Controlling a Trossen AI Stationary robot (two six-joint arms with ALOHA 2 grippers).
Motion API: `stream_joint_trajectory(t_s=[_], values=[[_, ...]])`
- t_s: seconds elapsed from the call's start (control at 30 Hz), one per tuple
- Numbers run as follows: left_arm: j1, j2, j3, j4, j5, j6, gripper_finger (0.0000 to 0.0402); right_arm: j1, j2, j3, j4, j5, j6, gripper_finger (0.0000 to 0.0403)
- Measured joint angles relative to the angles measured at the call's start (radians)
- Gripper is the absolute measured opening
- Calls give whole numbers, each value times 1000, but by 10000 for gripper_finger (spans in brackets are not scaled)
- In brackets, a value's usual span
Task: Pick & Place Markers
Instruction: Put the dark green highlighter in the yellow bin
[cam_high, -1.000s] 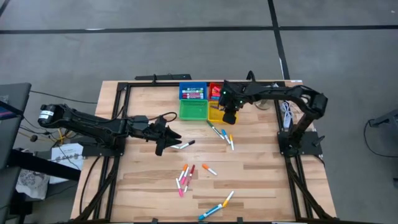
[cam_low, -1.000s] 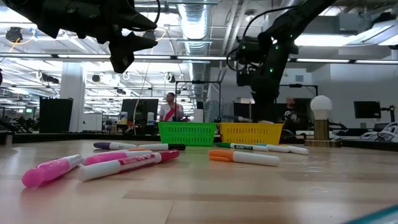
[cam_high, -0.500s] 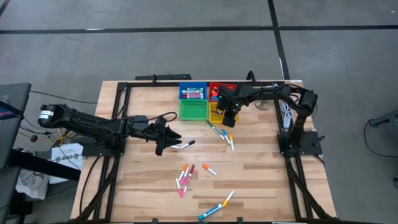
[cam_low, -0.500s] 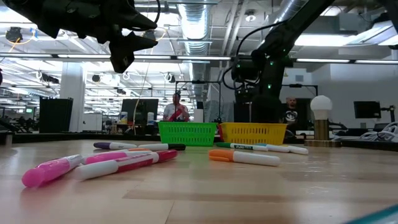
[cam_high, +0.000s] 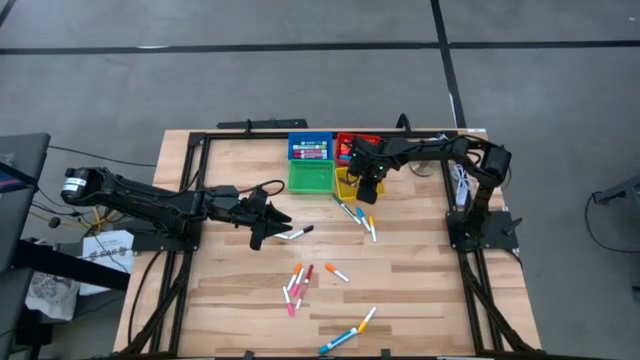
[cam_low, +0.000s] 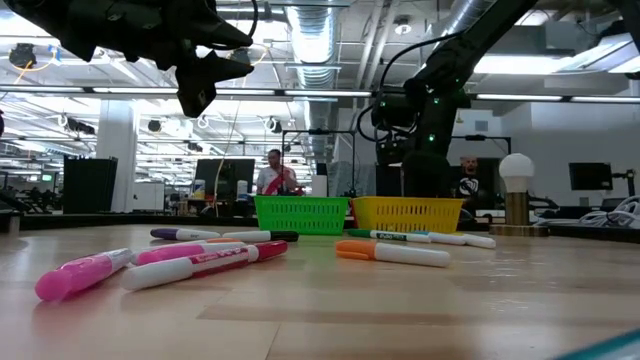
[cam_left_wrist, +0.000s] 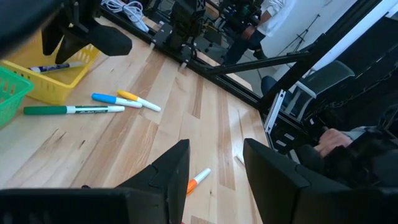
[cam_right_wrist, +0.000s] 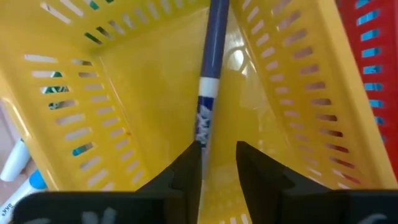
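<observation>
High view: right gripper (cam_high: 367, 187) hangs over the yellow tray (cam_high: 346, 186); left gripper (cam_high: 262, 232) waits mid-table, markers (cam_high: 297, 283) scattered.

Right wrist view: fingers slightly spread, a marker (cam_right_wrist: 208, 81) lying in the tray, apparently just released. Next: retreat, fetch another.

Left wrist view: fingers (cam_left_wrist: 168, 171) spread, empty.

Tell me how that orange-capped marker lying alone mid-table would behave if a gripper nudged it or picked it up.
The orange-capped marker is a short round barrel lying flat on the smooth wooden table, so a sideways nudge would probably roll it. It looks rigid plastic, so it likely won't bend, and seems light. Its slim, glossy barrel could slip or pivot in an off-centre pinch.
</observation>
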Motion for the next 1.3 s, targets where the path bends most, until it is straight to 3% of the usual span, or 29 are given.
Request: stream_joint_trajectory(t_s=[0.23,0.63,0.83,1.3], values=[[0,0,0,0,0,0,150,0,-7,24,-12,0,1,120],[0,0,0,11,0,0,150,1,-8,121,37,-4,-31,119],[0,0,0,14,0,0,150,17,-8,124,33,-72,-76,118],[0,0,0,15,0,26,150,236,-136,124,-44,-131,-5,118]])
